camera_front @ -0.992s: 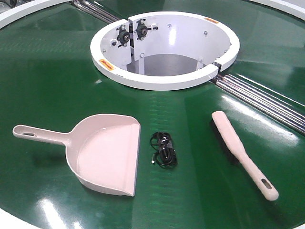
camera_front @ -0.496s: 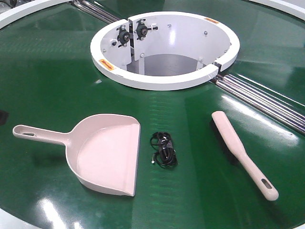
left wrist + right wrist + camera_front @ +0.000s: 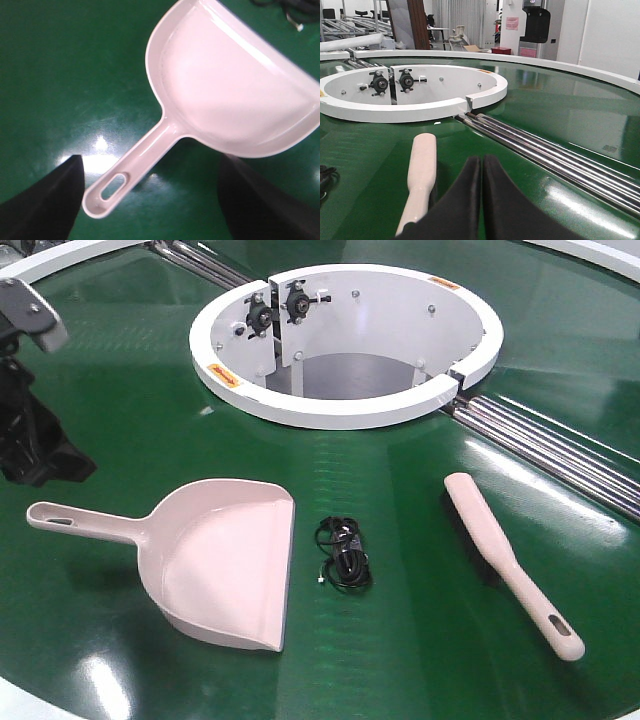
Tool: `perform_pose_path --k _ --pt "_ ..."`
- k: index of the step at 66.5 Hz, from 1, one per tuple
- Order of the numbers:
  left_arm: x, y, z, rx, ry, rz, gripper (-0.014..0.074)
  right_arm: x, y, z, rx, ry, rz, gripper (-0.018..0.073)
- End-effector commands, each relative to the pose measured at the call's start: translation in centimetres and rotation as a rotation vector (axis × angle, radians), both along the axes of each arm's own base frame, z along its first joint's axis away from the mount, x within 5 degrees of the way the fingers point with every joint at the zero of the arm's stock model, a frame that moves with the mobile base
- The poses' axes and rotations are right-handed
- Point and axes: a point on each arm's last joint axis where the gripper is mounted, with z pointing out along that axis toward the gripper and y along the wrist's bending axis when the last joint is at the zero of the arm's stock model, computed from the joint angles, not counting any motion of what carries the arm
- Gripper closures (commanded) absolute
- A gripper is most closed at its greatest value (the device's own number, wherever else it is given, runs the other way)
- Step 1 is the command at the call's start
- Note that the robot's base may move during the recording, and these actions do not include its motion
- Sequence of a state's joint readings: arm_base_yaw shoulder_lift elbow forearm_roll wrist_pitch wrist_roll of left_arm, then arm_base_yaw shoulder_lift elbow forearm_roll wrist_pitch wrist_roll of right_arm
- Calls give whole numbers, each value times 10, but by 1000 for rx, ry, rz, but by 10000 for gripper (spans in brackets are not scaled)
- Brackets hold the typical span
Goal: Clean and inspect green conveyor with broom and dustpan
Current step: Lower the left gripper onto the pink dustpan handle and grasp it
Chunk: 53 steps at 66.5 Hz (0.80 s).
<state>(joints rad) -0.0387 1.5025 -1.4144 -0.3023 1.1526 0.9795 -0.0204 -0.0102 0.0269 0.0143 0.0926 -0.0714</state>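
Surface: the green conveyor (image 3: 120, 380) fills the front view, a glossy dark belt with nothing on it but my tools and one piece of litter.
Dustpan: the dustpan (image 3: 225, 560) lies flat on the near left of the belt. Its wide lip faces right and its handle (image 3: 130, 175) points left, so my left arm can take it without crossing over.
Broom: the broom (image 3: 505, 565) rests on the near right, well apart from the pan. Its slotted end is nearest me and its bristles are down, which suits my right arm.
Litter: a small black cable bundle (image 3: 343, 555) sits between pan and broom, just beside the lip. I judge it the thing to sweep in.
Left gripper: my left gripper (image 3: 150, 156) hovers above the handle with its jaws spread wide either side of it, holding nothing. I read this as lining up a grasp.
Right gripper: my right gripper (image 3: 481, 170) has its jaws pressed together and empty, held level well above the belt on the near side, out of the front view.
Ring: the big white ring (image 3: 340, 410) opens on the far side, clear of the tools.
Rails: metal rails (image 3: 560, 455) run from the ring to the right, beyond the broom.
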Motion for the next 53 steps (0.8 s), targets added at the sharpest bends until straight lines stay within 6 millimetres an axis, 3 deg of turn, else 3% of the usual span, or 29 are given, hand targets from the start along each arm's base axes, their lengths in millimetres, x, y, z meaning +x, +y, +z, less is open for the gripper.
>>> perform_pose_path --k 1,12,31,53 --pt "1 -8 10 81 -87 -154 83 -1 0 0 -6 -69 -6 569" --pt "9 -20 -2 277 -136 -389 83 -1 0 0 -6 -69 -6 569" --pt "29 -40 -40 355 -40 -525 83 -1 0 0 -6 -69 -6 569" --pt "42 -42 -72 376 60 -598 83 -1 0 0 -6 -69 -6 569"
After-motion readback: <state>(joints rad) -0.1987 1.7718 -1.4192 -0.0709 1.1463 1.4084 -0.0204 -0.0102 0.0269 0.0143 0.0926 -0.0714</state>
